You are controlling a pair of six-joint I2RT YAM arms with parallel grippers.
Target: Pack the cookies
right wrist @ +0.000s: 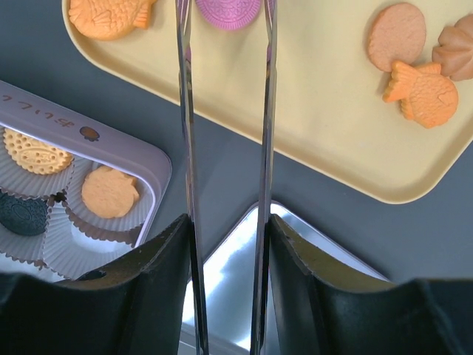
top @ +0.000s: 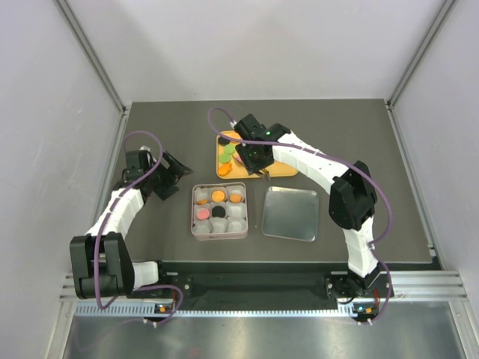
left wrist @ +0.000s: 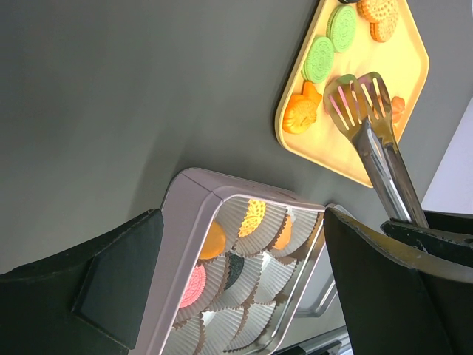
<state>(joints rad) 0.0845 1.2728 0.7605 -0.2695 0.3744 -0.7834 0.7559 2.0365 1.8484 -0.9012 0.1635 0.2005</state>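
Cookies [top: 226, 153] lie on a yellow tray [top: 281, 169]: green ones [left wrist: 320, 59], an orange fish shape [left wrist: 301, 112] and orange and brown ones [right wrist: 397, 35]. My right gripper [top: 251, 153] [right wrist: 225, 222] is shut on metal tongs [right wrist: 185, 111] [left wrist: 362, 111] over the tray. A pink cookie [right wrist: 228, 11] sits between the tong tips. The square tin [top: 196, 233] [left wrist: 185, 222] [right wrist: 111, 144] has white paper cups, several holding orange, pink and black cookies. My left gripper [top: 174, 173] [left wrist: 244, 222] is open and empty, just left of the tin.
The tin's silver lid [top: 290, 213] [right wrist: 236, 274] lies flat to the right of the tin. White walls enclose the dark table on three sides.
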